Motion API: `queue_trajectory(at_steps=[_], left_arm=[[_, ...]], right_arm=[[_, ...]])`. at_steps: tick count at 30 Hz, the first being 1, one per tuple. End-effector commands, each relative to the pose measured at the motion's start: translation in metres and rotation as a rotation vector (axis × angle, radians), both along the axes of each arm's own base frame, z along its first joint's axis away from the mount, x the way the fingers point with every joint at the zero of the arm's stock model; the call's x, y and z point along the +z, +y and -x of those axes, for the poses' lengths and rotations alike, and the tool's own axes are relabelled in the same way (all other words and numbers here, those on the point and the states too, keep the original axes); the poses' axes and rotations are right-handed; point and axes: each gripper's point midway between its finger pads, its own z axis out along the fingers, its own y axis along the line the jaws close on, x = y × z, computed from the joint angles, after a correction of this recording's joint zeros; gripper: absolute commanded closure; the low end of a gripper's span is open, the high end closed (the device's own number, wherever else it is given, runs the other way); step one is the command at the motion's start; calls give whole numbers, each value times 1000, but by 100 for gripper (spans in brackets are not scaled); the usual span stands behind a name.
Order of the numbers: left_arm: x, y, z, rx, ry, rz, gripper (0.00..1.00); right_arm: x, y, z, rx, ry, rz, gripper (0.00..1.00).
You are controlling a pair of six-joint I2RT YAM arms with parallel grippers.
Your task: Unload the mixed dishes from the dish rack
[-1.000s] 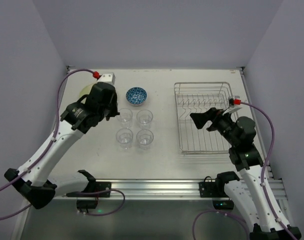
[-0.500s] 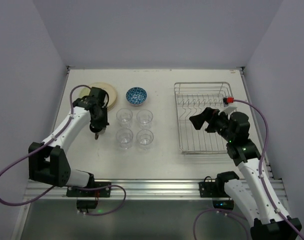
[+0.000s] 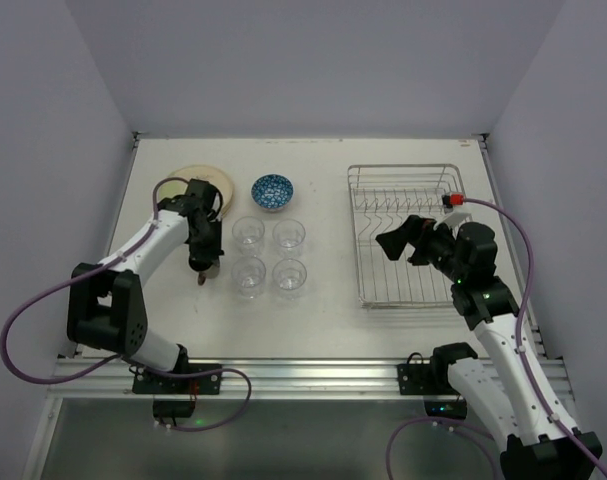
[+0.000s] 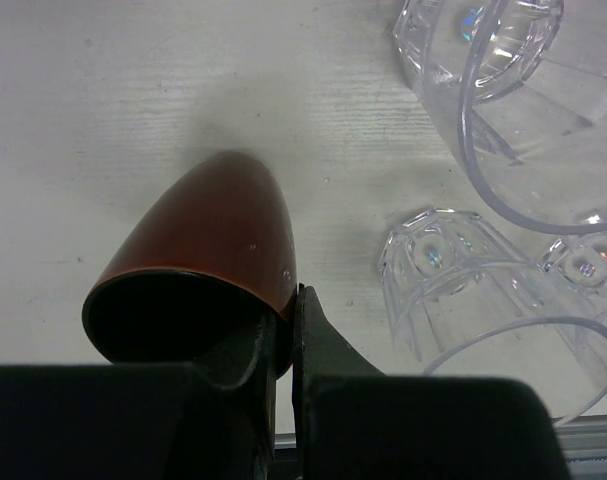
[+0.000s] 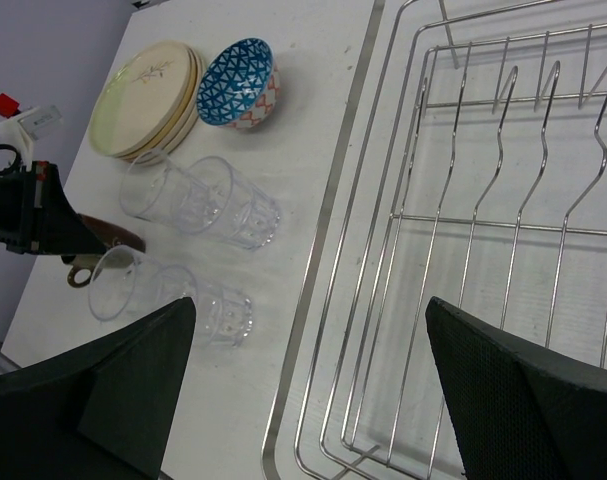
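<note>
- Left gripper (image 4: 288, 312): closed in a pinch on the rim of the small dark cup (image 4: 208, 240), which is red-brown outside. The cup is held just left of the near-left glass.
- Right gripper (image 3: 395, 238): jaws are spread wide with nothing gripped, above the dish rack (image 3: 403, 200).
- Dish rack: placed on the right of the table (image 3: 323, 320).
- Four clear glasses (image 3: 289, 275): set upright in a square.
- Blue-patterned bowl (image 3: 272, 191): placed beyond the glasses, beside the stacked cream plates (image 3: 211, 180).
</note>
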Motion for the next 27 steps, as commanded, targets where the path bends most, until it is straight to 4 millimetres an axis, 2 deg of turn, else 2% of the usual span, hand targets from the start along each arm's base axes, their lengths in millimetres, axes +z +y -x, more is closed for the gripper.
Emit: queue_trajectory(at_steps=[1, 4, 6, 7, 11, 14, 18, 19, 20, 21, 22, 23, 24, 25, 26, 27], left_arm=[[9, -2, -16, -32, -47, 11, 99], [5, 0, -16, -27, -36, -3, 94], [5, 0, -18, -25, -43, -4, 85], [9, -1, -19, -22, -60, -3, 75], [29, -4, -29, -11, -142, 17, 54], [66, -8, -42, 4, -310, 59, 42], [99, -1, -45, 39, -428, 53, 33], [105, 3, -45, 53, -457, 41, 23], [123, 7, -42, 66, -523, 41, 7], [130, 11, -40, 77, -557, 33, 0], [139, 21, -38, 100, -604, -6, 0], [164, 28, -31, 123, -705, -11, 0], [166, 36, -24, 143, -738, -32, 0], [176, 46, -19, 170, -784, -68, 0], [197, 53, -6, 192, -876, -61, 0], [206, 58, 2, 203, -917, -67, 0]], right_arm=[[16, 3, -2, 28, -65, 0, 1], [17, 3, -2, 26, -65, -2, 1], [16, 3, -2, 26, -66, 0, 1], [15, 3, -2, 26, -62, 0, 1], [15, 3, -3, 26, -59, -1, 1], [18, 3, -1, 31, -61, 2, 1], [30, 2, 6, 36, -90, 0, 1], [38, 1, 8, 31, -112, -1, 1], [38, 0, 12, 32, -110, 9, 1], [42, -2, 14, 26, -114, 13, 1], [54, -5, 18, 14, -141, 18, 1], [51, -14, 22, -31, -110, 41, 1], [56, -18, 26, -50, -117, 54, 1], [72, -24, 30, -71, -145, 60, 1], [73, -35, 38, -120, -141, 89, 1], [78, -41, 42, -145, -148, 103, 1]])
